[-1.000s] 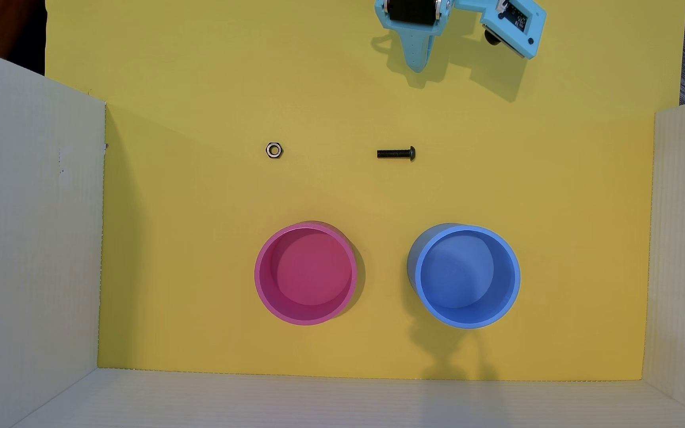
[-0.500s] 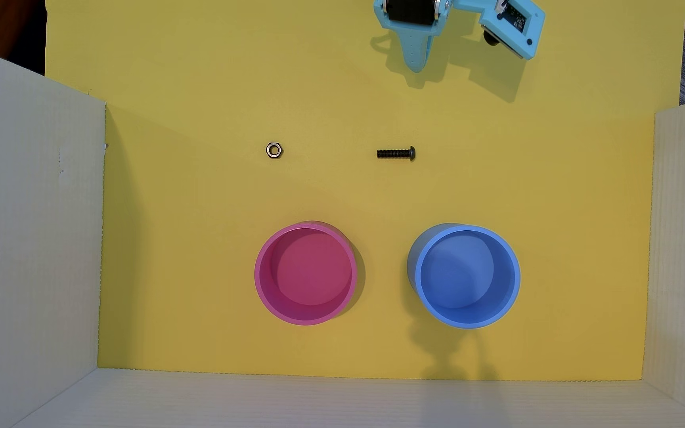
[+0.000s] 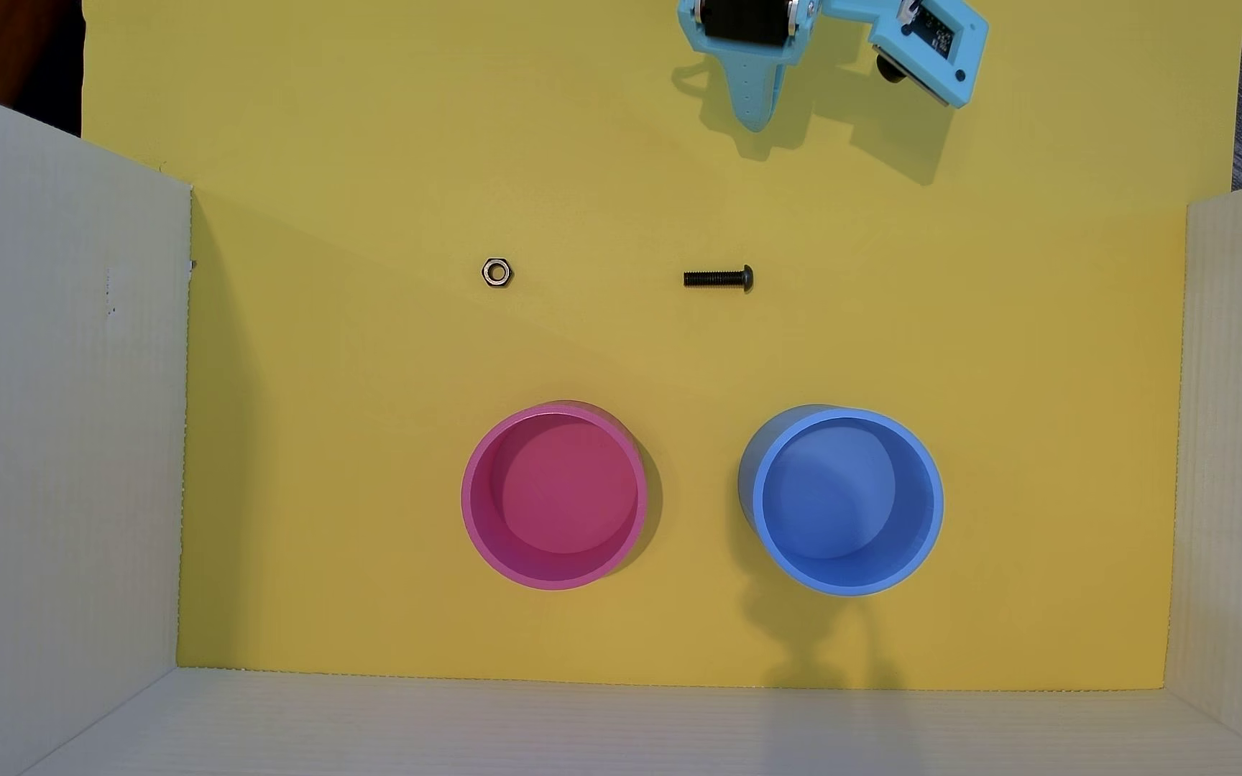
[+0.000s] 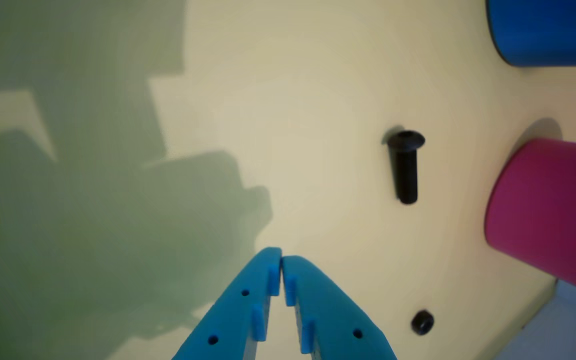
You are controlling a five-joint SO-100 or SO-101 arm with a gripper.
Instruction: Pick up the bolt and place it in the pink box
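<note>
The bolt (image 3: 719, 278), small and black, lies flat on the yellow mat with its head to the right in the overhead view. In the wrist view the bolt (image 4: 406, 167) lies up and right of the fingertips. The pink box (image 3: 554, 496) stands upright and empty below the bolt; its side shows at the right in the wrist view (image 4: 548, 215). My light-blue gripper (image 3: 756, 123) hangs at the top of the overhead view, well away from the bolt. In the wrist view the gripper (image 4: 281, 257) is shut and empty, tips touching.
A silver hex nut (image 3: 496, 272) lies left of the bolt; it shows dark in the wrist view (image 4: 422, 322). A blue round container (image 3: 846, 500) stands right of the pink box. White cardboard walls (image 3: 58, 418) enclose the mat on the left, right and bottom.
</note>
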